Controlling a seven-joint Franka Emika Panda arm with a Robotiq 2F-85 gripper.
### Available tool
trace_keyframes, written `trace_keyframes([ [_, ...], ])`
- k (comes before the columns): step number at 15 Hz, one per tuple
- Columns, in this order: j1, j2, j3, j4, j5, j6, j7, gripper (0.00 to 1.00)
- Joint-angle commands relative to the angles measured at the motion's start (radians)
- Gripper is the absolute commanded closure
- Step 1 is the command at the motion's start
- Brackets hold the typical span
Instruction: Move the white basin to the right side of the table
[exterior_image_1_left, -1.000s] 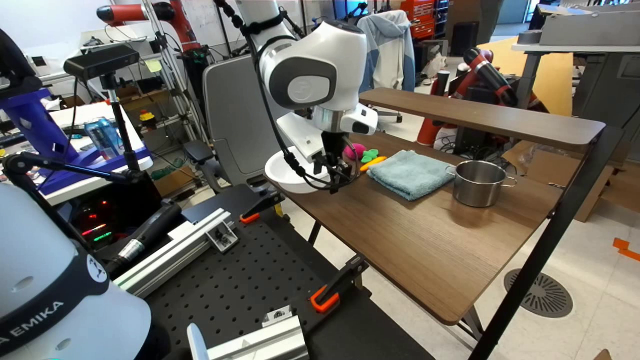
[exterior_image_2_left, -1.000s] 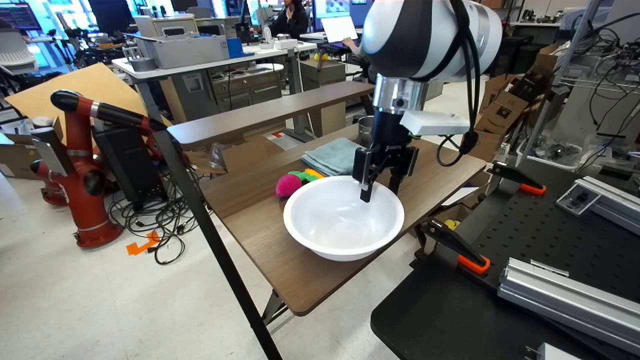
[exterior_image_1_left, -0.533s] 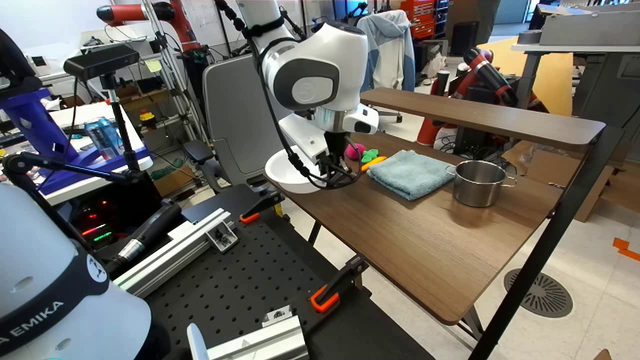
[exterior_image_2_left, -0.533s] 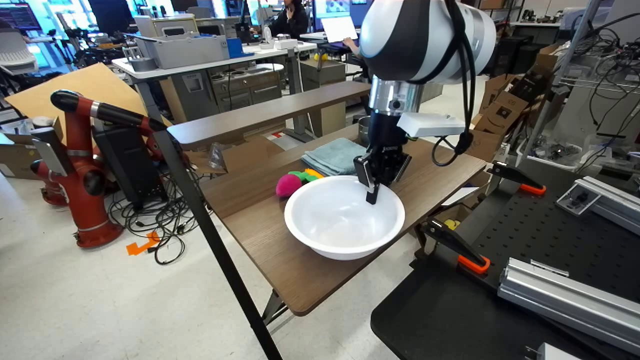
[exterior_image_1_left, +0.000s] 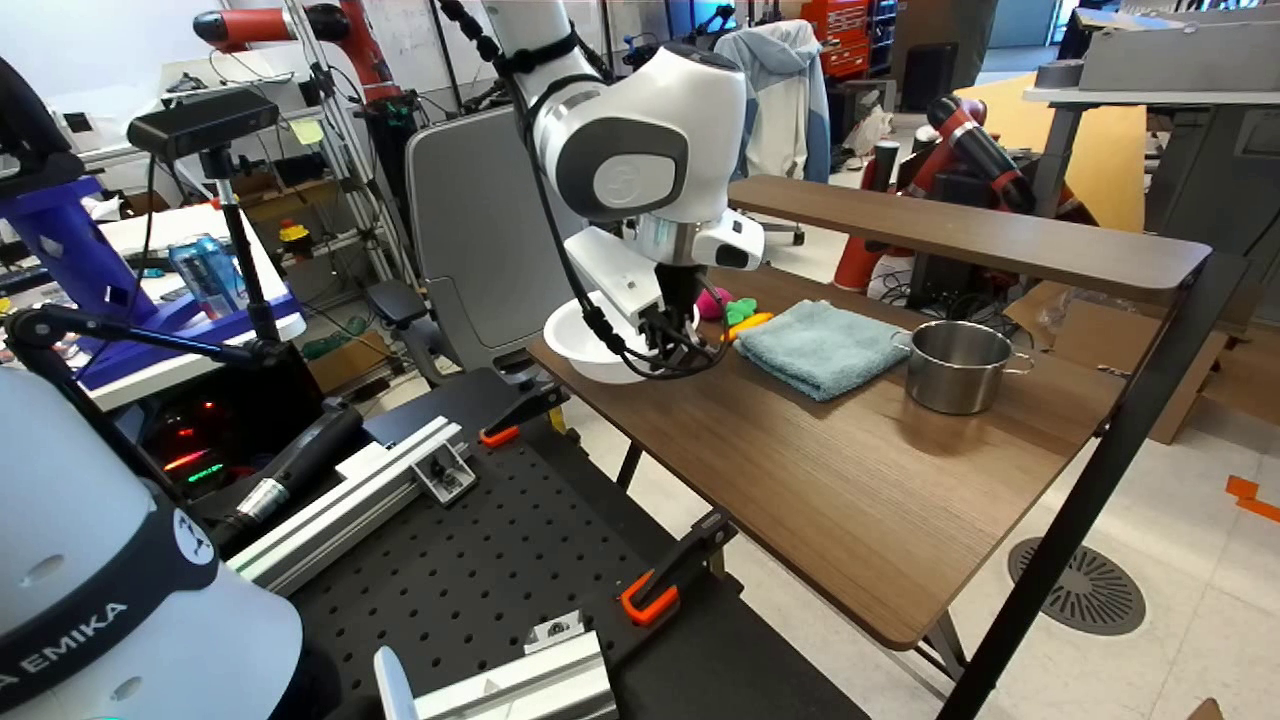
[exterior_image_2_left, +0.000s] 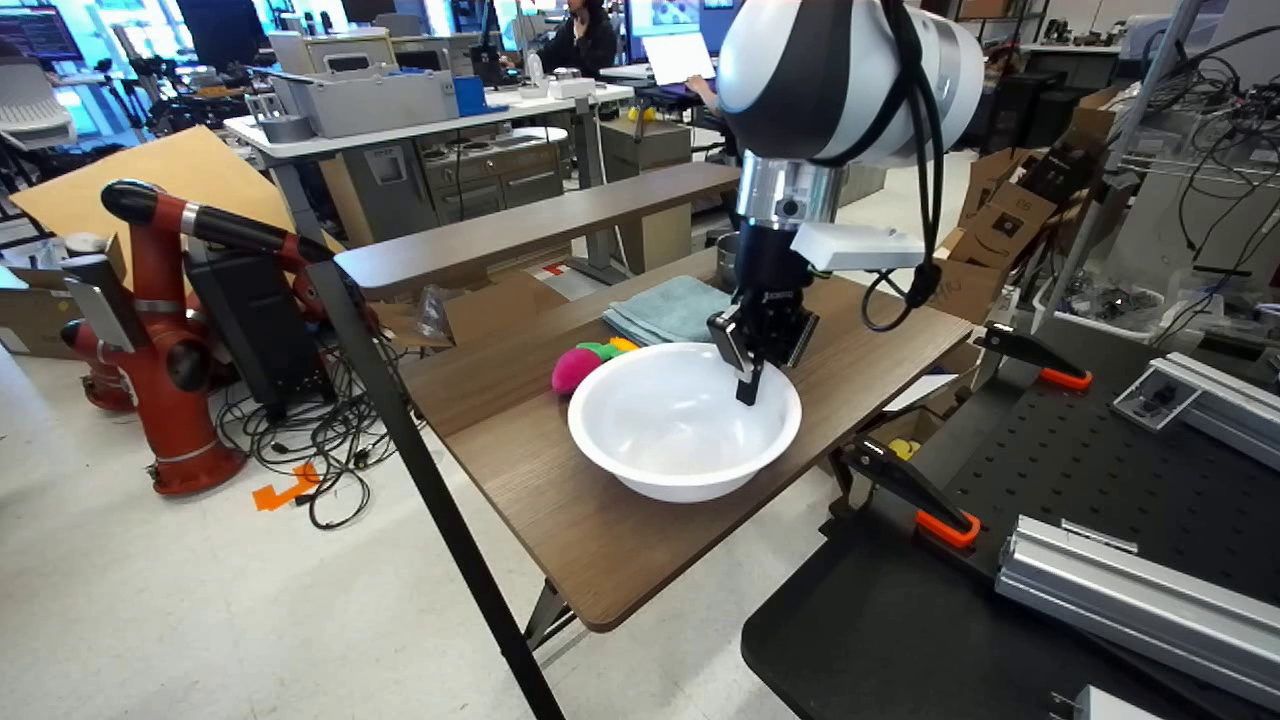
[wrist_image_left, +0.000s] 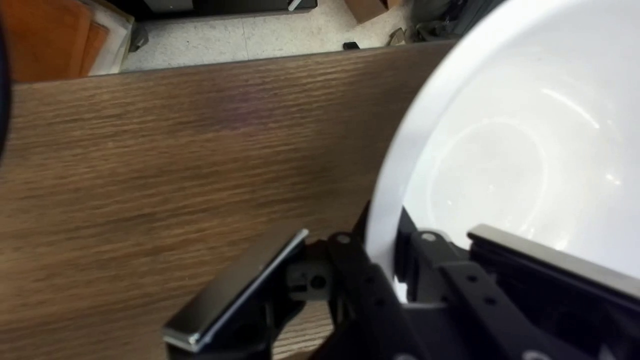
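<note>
The white basin is on or just over the brown table, near one end; whether its base touches the wood I cannot tell. In an exterior view the arm partly covers the basin. My gripper points down at the basin's rim, one finger inside the bowl and the other hidden behind the wall. From the wrist view, the gripper is shut on the rim, its dark fingertips pressed to either side of the white wall.
Close beside the basin lie a pink toy and an orange toy. Farther along are a folded teal towel and a metal pot. A raised shelf runs along one table edge. Black clamps sit at the neighbouring bench's edge.
The gripper's jaws have come together on the rim. In the last half second the basin has shifted slightly with the gripper, away from the near table corner and toward the towel side.
</note>
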Motion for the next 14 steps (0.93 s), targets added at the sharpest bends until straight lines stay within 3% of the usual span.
trace_keyframes([
  [1,-0.033,0.017,0.023,0.025,-0.023,-0.031,-0.006,0.98],
  [9,-0.125,-0.065,0.086,-0.022,0.022,-0.086,-0.125,0.98],
  [14,-0.167,-0.140,0.070,-0.074,0.041,-0.079,-0.178,0.98],
])
